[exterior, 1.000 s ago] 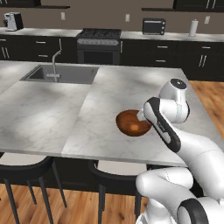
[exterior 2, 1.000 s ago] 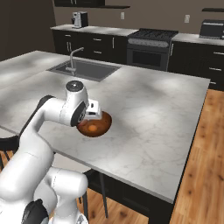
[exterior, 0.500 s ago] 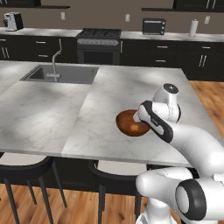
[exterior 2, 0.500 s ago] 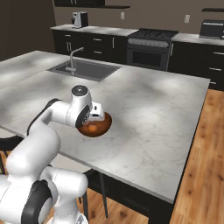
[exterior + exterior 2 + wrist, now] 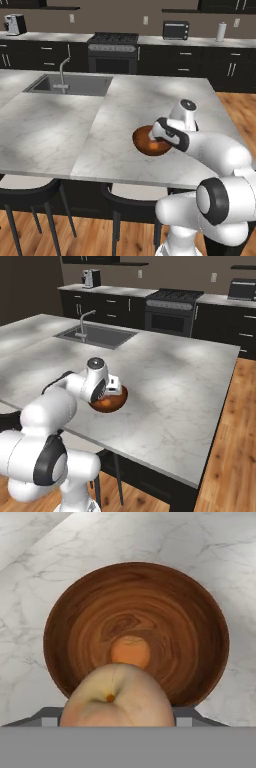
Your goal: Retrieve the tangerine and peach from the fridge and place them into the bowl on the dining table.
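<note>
Hand view: peach (image 5: pixel 118 698) in fingers over bowl (image 5: pixel 90 612) w/ tangerine (image 5: pixel 130 651).

Dark kitchen behind, stools in front

A stove (image 5: pixel 113 46) sits in the back counter (image 5: pixel 45 36), flanked by a coffee maker (image 5: pixel 15 23), a toaster oven (image 5: pixel 175 30) and a paper towel roll (image 5: pixel 221 31); black stools (image 5: pixel 30 200) stand on wood floor (image 5: pixel 242 110).

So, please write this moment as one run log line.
hand: holding pinkish-tan peach above bowl | round brown wooden bowl: contains small orange tangerine

Tangerine (image 5: pixel 130 651) in bowl (image 5: pixel 90 612) on dining table (image 5: pixel 30 572); peach (image 5: pixel 118 697) above.
</note>
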Tool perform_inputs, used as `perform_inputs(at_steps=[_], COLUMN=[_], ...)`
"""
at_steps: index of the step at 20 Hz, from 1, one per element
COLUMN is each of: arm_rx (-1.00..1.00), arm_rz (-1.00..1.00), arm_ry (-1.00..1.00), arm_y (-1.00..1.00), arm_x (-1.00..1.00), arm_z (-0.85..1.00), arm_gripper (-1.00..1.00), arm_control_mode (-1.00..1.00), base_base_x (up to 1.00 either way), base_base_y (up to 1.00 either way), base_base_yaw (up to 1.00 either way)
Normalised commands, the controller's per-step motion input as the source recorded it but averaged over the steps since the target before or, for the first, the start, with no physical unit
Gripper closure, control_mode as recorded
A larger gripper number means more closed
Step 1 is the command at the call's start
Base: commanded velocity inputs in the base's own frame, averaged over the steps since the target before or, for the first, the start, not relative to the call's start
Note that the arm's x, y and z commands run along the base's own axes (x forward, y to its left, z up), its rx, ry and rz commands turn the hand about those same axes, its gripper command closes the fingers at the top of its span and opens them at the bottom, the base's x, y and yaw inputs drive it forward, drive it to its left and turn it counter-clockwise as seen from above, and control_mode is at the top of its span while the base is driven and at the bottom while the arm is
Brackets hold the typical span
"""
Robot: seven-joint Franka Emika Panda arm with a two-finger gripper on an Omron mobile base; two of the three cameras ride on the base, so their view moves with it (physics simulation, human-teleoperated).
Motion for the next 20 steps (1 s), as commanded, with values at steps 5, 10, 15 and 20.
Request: perform_inputs(at_steps=[5, 10, 15, 20], arm_rx=[0.00, 0.00, 0.00, 0.00], arm_rz=[0.00, 0.00, 0.00, 0.00], arm_ry=[0.00, 0.00, 0.00, 0.00], arm_y=[0.00, 0.00, 0.01, 0.00], arm_x=[0.37, 0.38, 0.31, 0.04], arm_z=[-0.24, -0.23, -0.20, -0.04], arm_gripper=[1.00, 1.00, -1.00, -1.00], arm_control_mode=[-1.00, -1.00, -1.00, -1.00], base_base_x=[0.00, 0.00, 0.00, 0.00], base_base_y=[0.00, 0.00, 0.00, 0.00], base_base_yaw=[0.00, 0.00, 0.00, 0.00])
